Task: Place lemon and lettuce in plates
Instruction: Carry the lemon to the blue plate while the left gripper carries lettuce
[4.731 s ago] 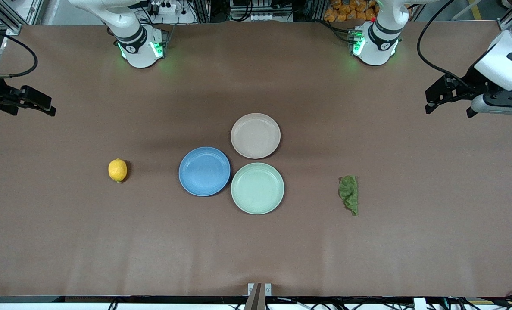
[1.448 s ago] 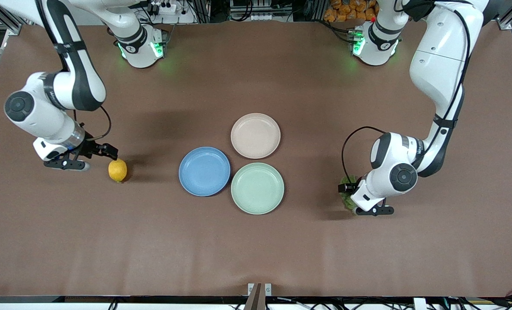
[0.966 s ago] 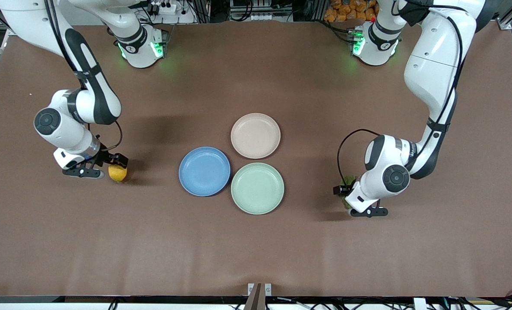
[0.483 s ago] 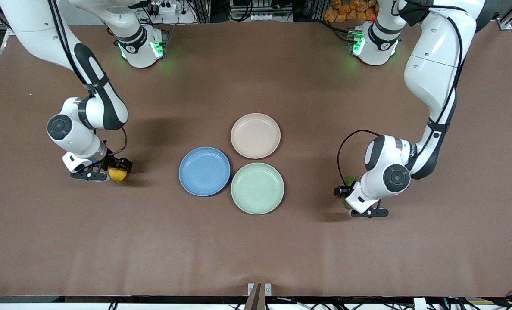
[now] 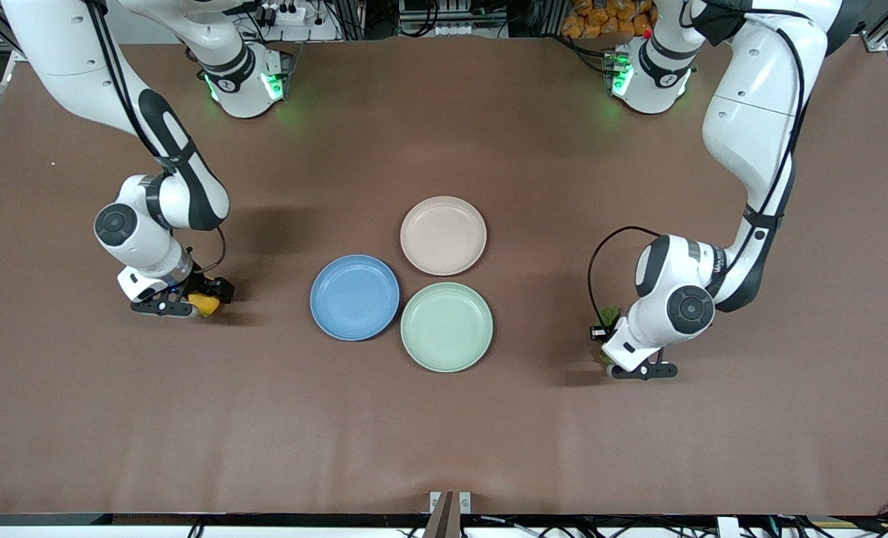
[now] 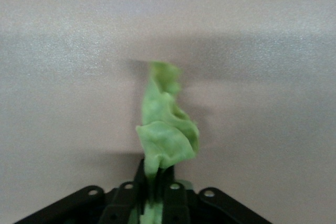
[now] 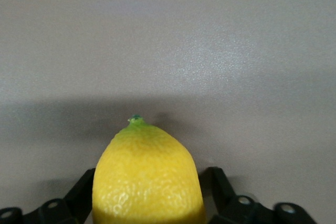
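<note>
On the table, only the lettuce is gripped and neither item is plated yet.
The lettuce [image 6: 167, 129] is pinched in the closed left gripper [image 5: 607, 345]; the lemon [image 7: 148, 174] sits between the right gripper [image 5: 203, 299] jaws, which are still open. The blue plate [image 5: 354, 297] and beige plate [image 5: 443, 235] are left unfilled.

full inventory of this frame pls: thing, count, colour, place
lemon: 1, yellow, on the table toward the right arm's end, between the right gripper's fingers
lettuce: 1, green, toward the left arm's end, pinched in the left gripper
blue plate: 1, blue, mid-table
beige-pink plate: 1, pale beige-pink, farther from the front camera than the other two
mint plate: 1, pale green, beside the blue one
table: 1, brown
right gripper: 1, black, at the lemon
left gripper: 1, black, at the lettuce
</note>
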